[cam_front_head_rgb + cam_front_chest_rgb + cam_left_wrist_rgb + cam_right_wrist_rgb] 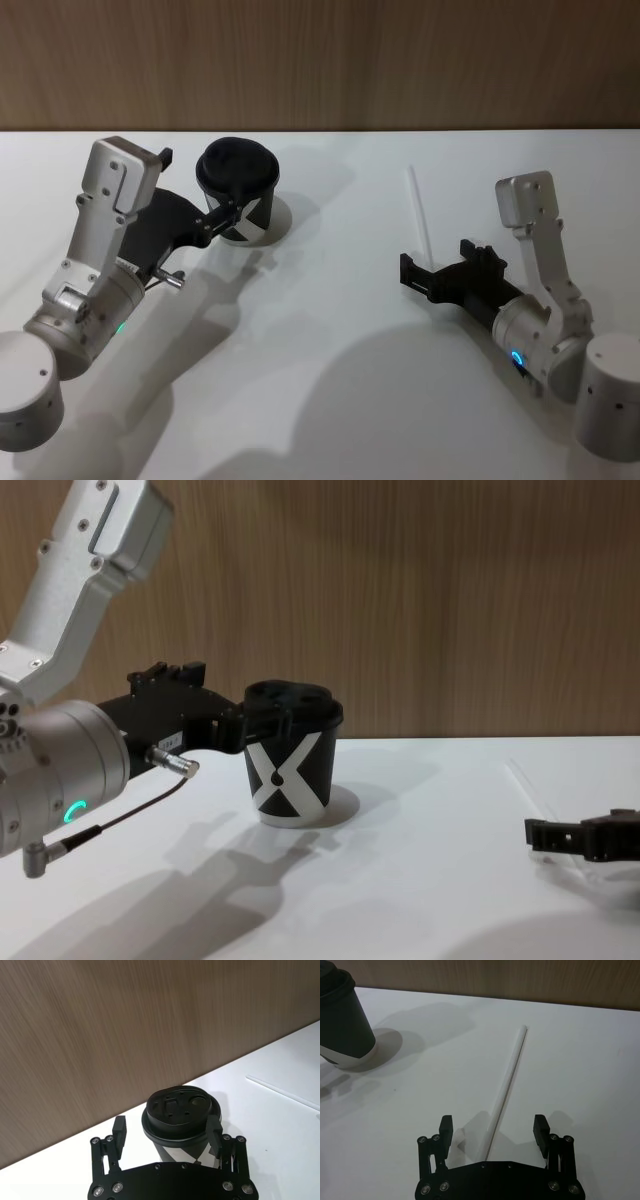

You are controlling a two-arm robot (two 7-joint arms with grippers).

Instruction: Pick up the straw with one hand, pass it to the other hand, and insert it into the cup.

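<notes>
The black cup (238, 180) with its white X and domed lid stands upright at the back left of the white table; it also shows as the cup (290, 750) from the side. My left gripper (167, 1130) is open and straddles it, one finger against its side and the other a little apart. The straw (418, 210) lies flat on the table to the right. My right gripper (493, 1127) hangs low over the near end of the straw (510, 1075), open, with a finger on each side and the tube running between them.
A wooden wall (320, 60) runs along the table's far edge just behind the cup. Bare white table (330, 330) lies between the two arms and in front of them.
</notes>
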